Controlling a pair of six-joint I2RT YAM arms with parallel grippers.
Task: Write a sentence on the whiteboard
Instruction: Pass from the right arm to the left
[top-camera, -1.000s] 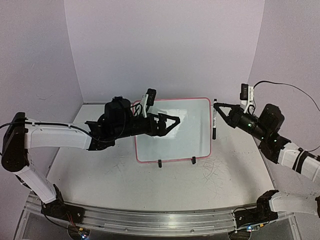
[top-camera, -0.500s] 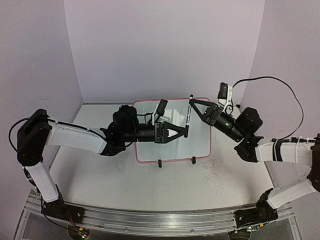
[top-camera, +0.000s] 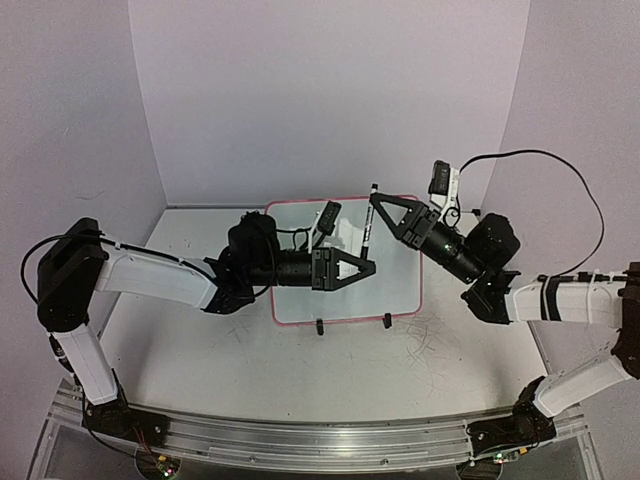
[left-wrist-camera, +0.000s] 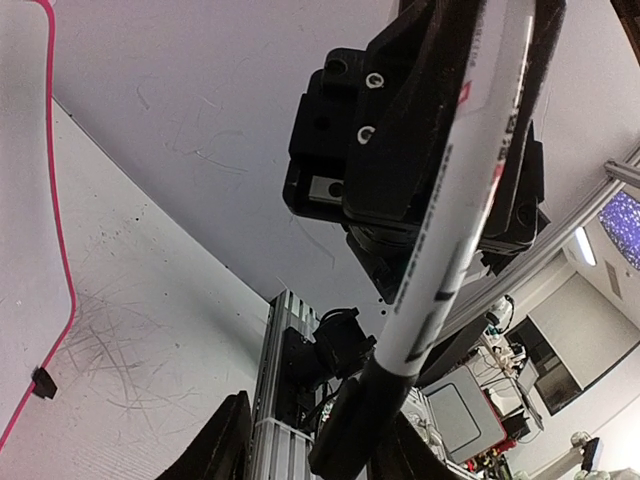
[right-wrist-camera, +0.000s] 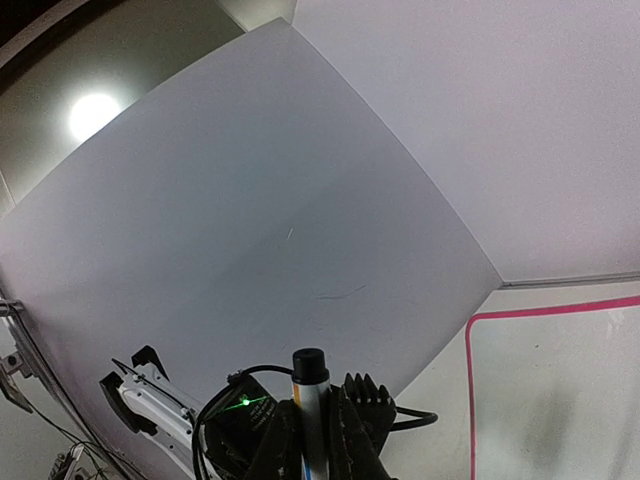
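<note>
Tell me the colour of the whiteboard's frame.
Pink-red; the whiteboard frame shows best in the top external view.

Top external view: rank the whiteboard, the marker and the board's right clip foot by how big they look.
1. whiteboard: largest by far, though the arms cover part of it.
2. marker: long but thin; it is held up above the board, so nearness to the camera may enlarge it.
3. right clip foot: smallest.

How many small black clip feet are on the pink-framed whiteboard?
2, both on the pink-framed whiteboard's near edge: left clip foot, right clip foot. Others may be hidden.
</note>
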